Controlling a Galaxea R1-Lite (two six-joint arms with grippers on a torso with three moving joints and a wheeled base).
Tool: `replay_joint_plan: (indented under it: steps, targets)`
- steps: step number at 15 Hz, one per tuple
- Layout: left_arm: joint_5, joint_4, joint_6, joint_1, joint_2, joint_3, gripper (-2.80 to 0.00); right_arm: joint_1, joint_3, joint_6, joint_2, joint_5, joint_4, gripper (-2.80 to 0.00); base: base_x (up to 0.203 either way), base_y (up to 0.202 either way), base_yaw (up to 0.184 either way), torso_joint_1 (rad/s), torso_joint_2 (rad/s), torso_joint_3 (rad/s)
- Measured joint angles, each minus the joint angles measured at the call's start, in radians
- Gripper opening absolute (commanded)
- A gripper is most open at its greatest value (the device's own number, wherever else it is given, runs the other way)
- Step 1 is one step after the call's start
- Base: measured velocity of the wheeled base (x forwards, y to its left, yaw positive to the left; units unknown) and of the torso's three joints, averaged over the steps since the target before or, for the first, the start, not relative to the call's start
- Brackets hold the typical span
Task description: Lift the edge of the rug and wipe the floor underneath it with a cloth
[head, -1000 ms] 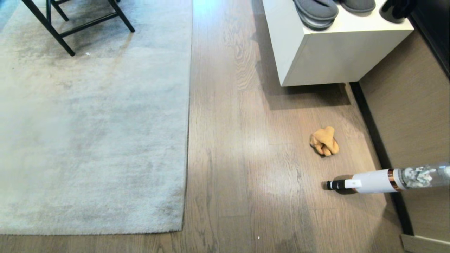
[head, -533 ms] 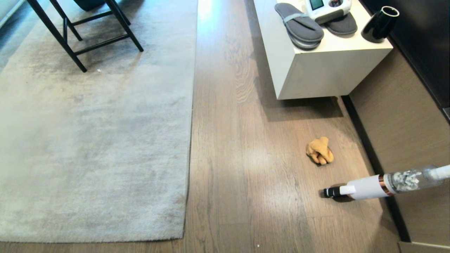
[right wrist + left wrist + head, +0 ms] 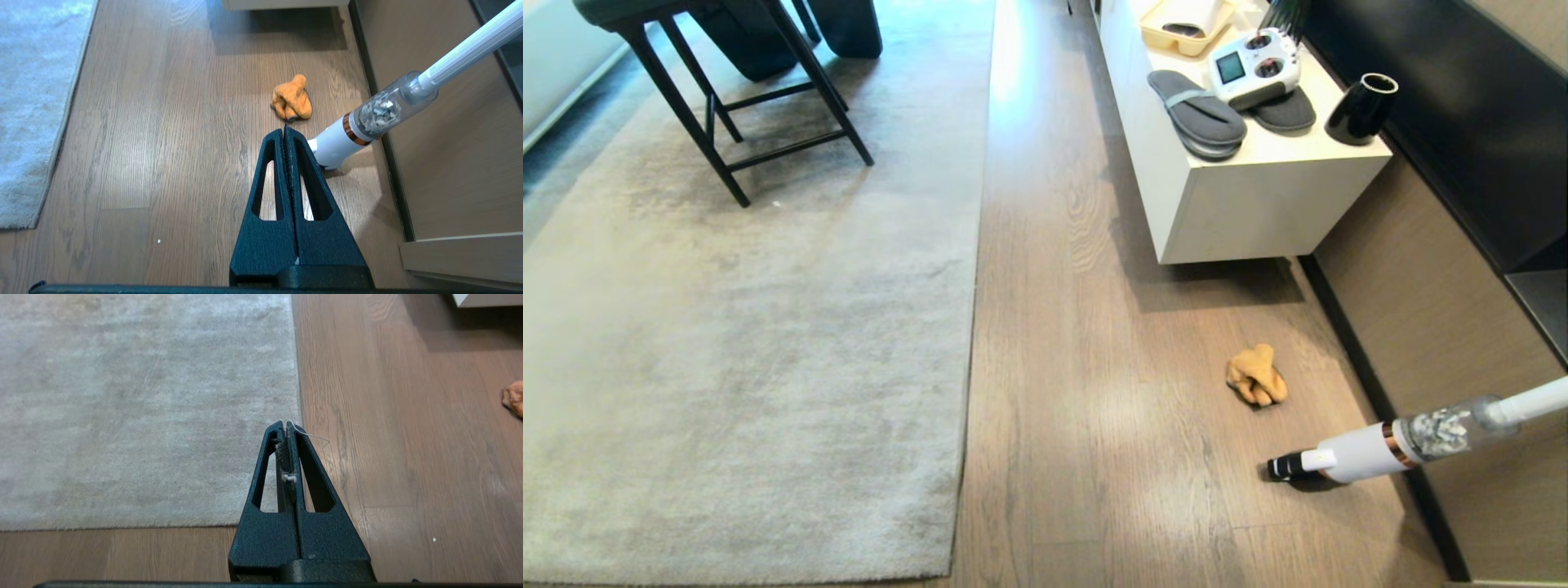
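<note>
Low white box cabinet [image 3: 1258, 204] against tan panelled wall [image 3: 1437, 327]; black metal-legged stool [image 3: 752, 122] far left; light glare on brown wood-grain plank floor [image 3: 1111, 327]

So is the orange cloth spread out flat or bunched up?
Bunched up: the cloth sits as a crumpled lump on the floor, folds showing.

Floor [image 3: 1094, 327]: brown wood-grain planks in front of me.
Rug [image 3: 752, 367]: pale grey, flat on the planks to my left, its corner near me.
Cloth [image 3: 1257, 376]: orange, crumpled, to my right.
Vacuum [image 3: 1372, 447]: nozzle resting beside the cloth.
Cabinet [image 3: 1258, 204]: white, by the wall.
</note>
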Motion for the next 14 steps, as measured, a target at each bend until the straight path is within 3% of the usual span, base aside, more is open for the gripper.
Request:
replay_joint_plan:
  steps: [14]
  targets:
    - [0.0, 0.001, 0.0, 0.0, 0.0, 0.0, -2.8, 0.0, 0.0, -0.001, 0.0, 0.0, 0.0, -2.8, 0.0, 0.0, 0.0, 0.002, 0.0, 0.201]
